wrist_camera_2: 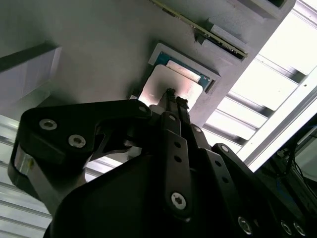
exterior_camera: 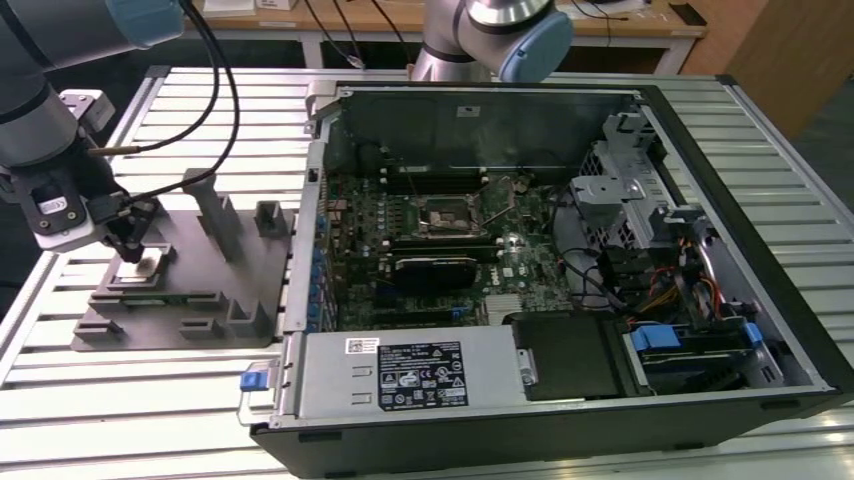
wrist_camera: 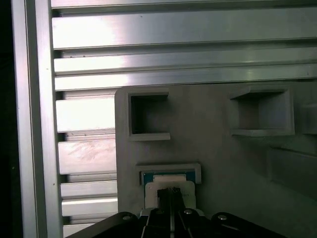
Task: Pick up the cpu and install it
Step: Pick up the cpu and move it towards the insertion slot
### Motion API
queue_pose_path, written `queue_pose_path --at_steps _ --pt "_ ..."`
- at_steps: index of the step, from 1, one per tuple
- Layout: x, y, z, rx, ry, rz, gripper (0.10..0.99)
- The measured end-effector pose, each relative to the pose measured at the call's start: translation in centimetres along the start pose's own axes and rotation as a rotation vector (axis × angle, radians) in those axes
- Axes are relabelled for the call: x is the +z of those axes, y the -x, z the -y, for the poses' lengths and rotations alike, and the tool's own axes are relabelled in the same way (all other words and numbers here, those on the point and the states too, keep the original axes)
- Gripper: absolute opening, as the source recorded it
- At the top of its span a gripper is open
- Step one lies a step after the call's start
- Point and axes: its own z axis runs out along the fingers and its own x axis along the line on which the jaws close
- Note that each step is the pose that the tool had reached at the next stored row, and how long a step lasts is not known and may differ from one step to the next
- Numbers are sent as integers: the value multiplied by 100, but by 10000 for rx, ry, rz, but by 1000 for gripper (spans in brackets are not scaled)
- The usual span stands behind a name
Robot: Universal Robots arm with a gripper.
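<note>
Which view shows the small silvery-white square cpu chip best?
The second wrist view: the cpu lies in a grey pocket, its top mostly unobstructed beyond the gripper. The first wrist view has the gripper covering part of it; the exterior view shows it far off, below the gripper.

A silvery tabletop (exterior_camera: 160,400) (wrist_camera: 173,29) (wrist_camera_2: 290,42) of long ribbed aluminium slats carries 2 things, set just beside each other. Toward the exterior view's left lies a flat grey fixture plate (exterior_camera: 134,335) (wrist_camera: 218,148) (wrist_camera_2: 99,39) with raised posts and square pockets. Both wrist views show bare slats next to it. Toward the exterior view's right lies an open black computer case (exterior_camera: 534,435), its insides facing up.
</note>
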Motion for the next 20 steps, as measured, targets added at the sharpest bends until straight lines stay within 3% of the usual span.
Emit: queue_pose_path --at_steps 2,4,5,7,8,10,13,14,20 --pt "0 -1 0 0 0 0 165" --pt "1 -1 0 0 1 1 290" --pt "1 -1 0 0 0 0 290" --pt "0 -2 0 0 0 0 412" --pt "0 -2 0 0 0 0 412" --pt "1 -3 0 -1 0 0 525" --pt "1 -4 0 0 0 0 584" --pt "1 -4 0 0 0 0 647" --pt "27 -5 1 -102 3 -3 647"
